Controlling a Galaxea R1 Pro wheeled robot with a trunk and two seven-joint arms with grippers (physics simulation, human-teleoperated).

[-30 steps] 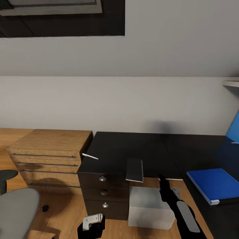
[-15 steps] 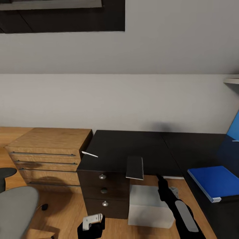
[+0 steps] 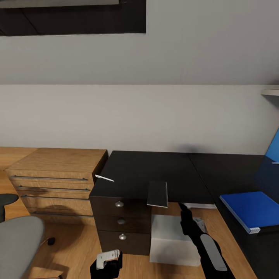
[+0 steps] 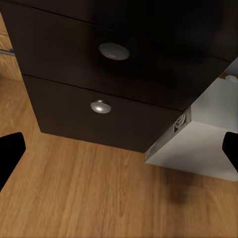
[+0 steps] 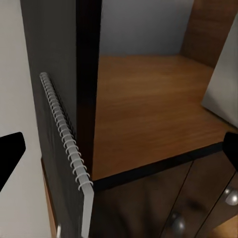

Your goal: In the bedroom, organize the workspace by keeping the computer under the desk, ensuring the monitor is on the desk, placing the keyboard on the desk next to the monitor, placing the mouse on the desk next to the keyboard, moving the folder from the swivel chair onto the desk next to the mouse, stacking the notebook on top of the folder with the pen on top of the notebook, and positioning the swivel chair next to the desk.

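Note:
The dark grey notebook [image 3: 157, 193] lies on the black desk [image 3: 155, 170] and overhangs its front edge; its spiral spine [image 5: 64, 144] shows close in the right wrist view. My right gripper [image 3: 181, 208] is open, just right of the notebook's near corner, at the height of the desk edge. The white pen [image 3: 104, 178] rests at the desk's left edge. The blue folder [image 3: 250, 208] lies on the right wing. The grey-white computer [image 3: 174, 240] stands under the desk. My left gripper [image 3: 106, 265] hangs low and open in front of the drawers [image 4: 114, 74].
An oak dresser [image 3: 58, 174] adjoins the desk on the left. The grey swivel chair [image 3: 17, 244] sits at the lower left, with a small dark rounded object [image 3: 51, 241] on the floor beside it. A blue panel [image 3: 273, 149] leans at the far right.
My right arm has moved left and forward, closer to the notebook's near corner. The whole view has shifted a little. The left gripper has not moved.

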